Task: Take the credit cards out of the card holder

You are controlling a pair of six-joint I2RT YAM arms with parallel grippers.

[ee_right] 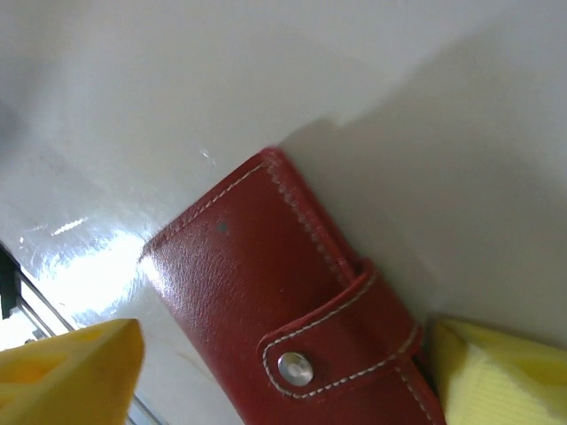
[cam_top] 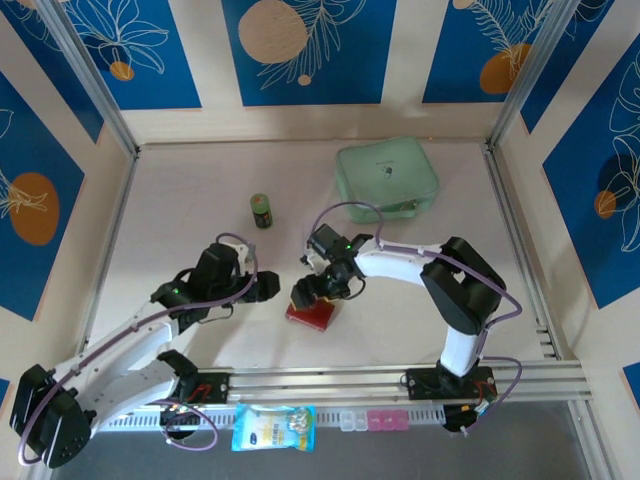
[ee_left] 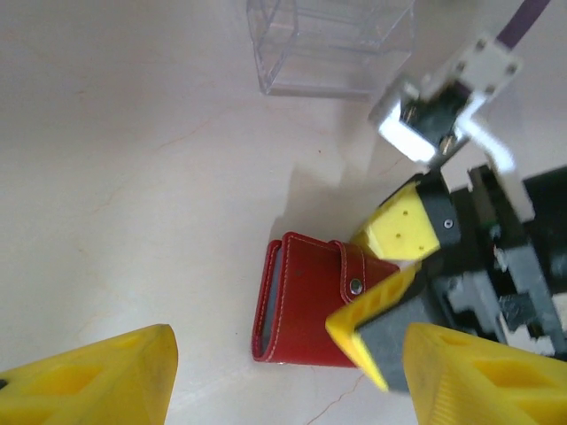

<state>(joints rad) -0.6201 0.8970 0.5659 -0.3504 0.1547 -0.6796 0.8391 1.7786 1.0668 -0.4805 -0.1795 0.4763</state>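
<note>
The red card holder (cam_top: 312, 314) lies flat and closed, its snap tab fastened, on the bench (cam_top: 190, 200) close to the middle of the near edge. The right gripper (ee_right: 285, 343) hangs directly over it with its jaws spread wide, one finger on each side of the tab end, clamping nothing. The left gripper (ee_left: 292, 361) hovers just to the holder's left, also wide and empty.

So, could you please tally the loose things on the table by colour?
Red: 1, red leather card holder with snap tab
Green: 2, mint-green soft pouch and small dark-green cylindrical container
Clear: 1, transparent plastic box
Total: 4
</note>
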